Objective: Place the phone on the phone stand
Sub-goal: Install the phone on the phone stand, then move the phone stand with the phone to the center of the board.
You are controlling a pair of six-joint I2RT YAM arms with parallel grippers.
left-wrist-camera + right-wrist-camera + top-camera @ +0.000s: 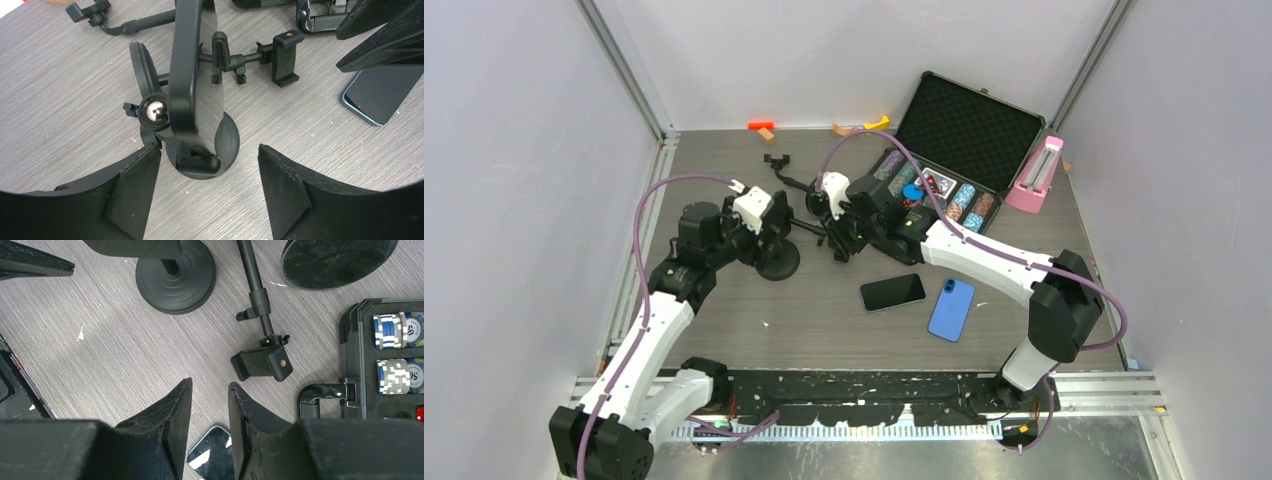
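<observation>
Over phone stand (186,65), L end effector (210,165) wide open, empty; R end effector (210,390) part-open, empty.

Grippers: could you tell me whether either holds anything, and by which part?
Nothing is held: left gripper open by the phone stand, right gripper empty.

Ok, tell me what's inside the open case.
Rows of poker chips sit in the case tray; the lid is foam-lined. The right arm covers the tray's left end, hiding that part.
</observation>
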